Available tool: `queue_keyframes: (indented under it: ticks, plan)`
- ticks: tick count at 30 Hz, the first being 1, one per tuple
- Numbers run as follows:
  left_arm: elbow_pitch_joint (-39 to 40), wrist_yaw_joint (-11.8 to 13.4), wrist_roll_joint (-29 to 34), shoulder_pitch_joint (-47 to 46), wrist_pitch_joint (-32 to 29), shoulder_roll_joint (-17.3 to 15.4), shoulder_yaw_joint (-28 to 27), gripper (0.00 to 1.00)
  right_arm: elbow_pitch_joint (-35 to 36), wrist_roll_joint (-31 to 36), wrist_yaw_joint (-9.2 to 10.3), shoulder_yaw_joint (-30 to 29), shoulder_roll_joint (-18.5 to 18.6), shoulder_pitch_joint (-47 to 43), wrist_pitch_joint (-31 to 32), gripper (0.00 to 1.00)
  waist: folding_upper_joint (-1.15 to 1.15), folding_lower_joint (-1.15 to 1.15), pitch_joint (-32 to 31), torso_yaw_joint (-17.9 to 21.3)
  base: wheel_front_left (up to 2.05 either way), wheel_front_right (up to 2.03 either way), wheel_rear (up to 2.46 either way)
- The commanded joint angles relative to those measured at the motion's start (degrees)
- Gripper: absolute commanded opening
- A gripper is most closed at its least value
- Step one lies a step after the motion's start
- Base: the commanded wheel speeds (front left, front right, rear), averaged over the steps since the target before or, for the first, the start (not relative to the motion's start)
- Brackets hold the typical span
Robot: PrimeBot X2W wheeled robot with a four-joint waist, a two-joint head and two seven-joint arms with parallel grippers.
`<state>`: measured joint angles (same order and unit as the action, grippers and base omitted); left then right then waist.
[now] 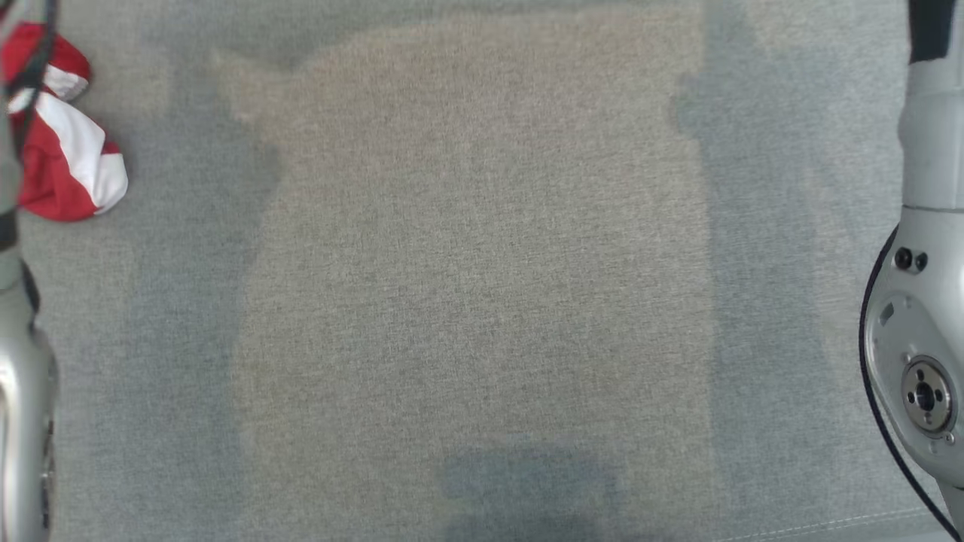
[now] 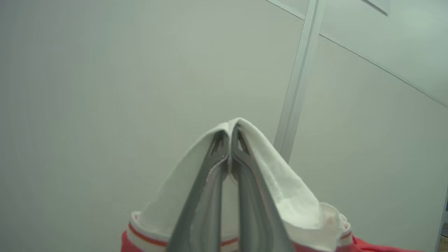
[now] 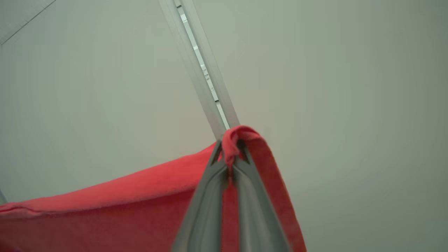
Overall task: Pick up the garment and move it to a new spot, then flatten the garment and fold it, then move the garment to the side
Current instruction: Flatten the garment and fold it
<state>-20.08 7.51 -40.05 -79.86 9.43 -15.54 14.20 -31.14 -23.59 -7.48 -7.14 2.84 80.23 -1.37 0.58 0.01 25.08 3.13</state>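
The garment [image 1: 68, 150] is red with white bands and is out of the head view; another red and white cloth lies bunched at that view's upper left, beside my left arm [image 1: 22, 391]. In the left wrist view my left gripper [image 2: 230, 128] is shut on a white fold of the garment [image 2: 287, 189], which drapes over both fingers, with a red-striped hem below. In the right wrist view my right gripper [image 3: 231, 148] is shut on a red edge of the garment [image 3: 115, 206], which stretches away to the left. Both grippers point up toward pale walls.
A wide grey fabric surface [image 1: 482, 301] spreads under the head camera, with soft shadows on it. My right forearm [image 1: 930, 226] runs down the right edge. Pale panels with a metal rail [image 3: 206, 80] stand behind the grippers.
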Motion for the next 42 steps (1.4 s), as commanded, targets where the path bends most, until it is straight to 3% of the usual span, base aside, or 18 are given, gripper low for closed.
queue_keyframes:
  ticks: [1, 6, 11, 23, 24, 33, 42]
  plan:
    - [-1.4, -1.42, -0.4, 1.69, 0.82, 0.42, 0.74, 0.0, -2.31, -0.42, -0.02, 0.94, 0.09, -0.88, -0.99, 0.0, -0.58, -0.01, 3.17, -1.24, 0.0, 0.0, 0.0]
    - [-1.39, -4.73, -1.77, 8.07, 3.07, 1.3, 1.52, 0.0, -7.38, -1.65, -0.02, 3.0, 0.4, -5.35, -3.95, 0.0, -0.58, -0.01, 3.73, -1.61, 0.0, 0.0, 0.0]
    - [5.25, -6.16, -3.63, 23.9, 4.62, 1.15, 1.27, 0.0, -9.56, -5.8, -0.02, 7.57, 1.37, -13.83, -6.89, 0.0, -0.58, -0.01, 3.15, -1.93, 0.0, 0.0, 0.0]
    - [28.48, -1.4, -2.94, 59.72, 5.78, 2.8, 0.63, 0.0, -1.82, -17.14, -0.03, 13.92, 7.16, -35.0, -11.05, 0.0, -0.58, -0.01, -0.62, -3.66, 0.0, 0.0, 0.0]
    - [30.48, 0.21, -3.31, 65.32, 5.87, 3.96, -0.78, 0.0, 0.15, -17.49, -0.03, 14.41, 8.08, -39.45, -11.99, 0.0, -0.58, -0.01, -2.05, -3.75, 0.0, 0.0, 0.0]
    - [30.3, -0.28, -1.03, 76.56, 5.85, 7.38, -1.36, 0.0, 5.23, -17.01, -0.02, 11.63, 7.6, -52.43, -13.51, 0.0, -0.58, -0.01, -8.41, -5.1, 0.0, 0.0, 0.0]
    - [29.59, -1.06, 0.66, 85.88, 5.81, 9.8, -2.09, 0.0, 11.29, -13.27, -0.02, 8.15, 4.17, -65.44, -13.81, 0.0, -0.58, -0.01, -15.3, -3.95, 0.0, 0.0, 0.0]
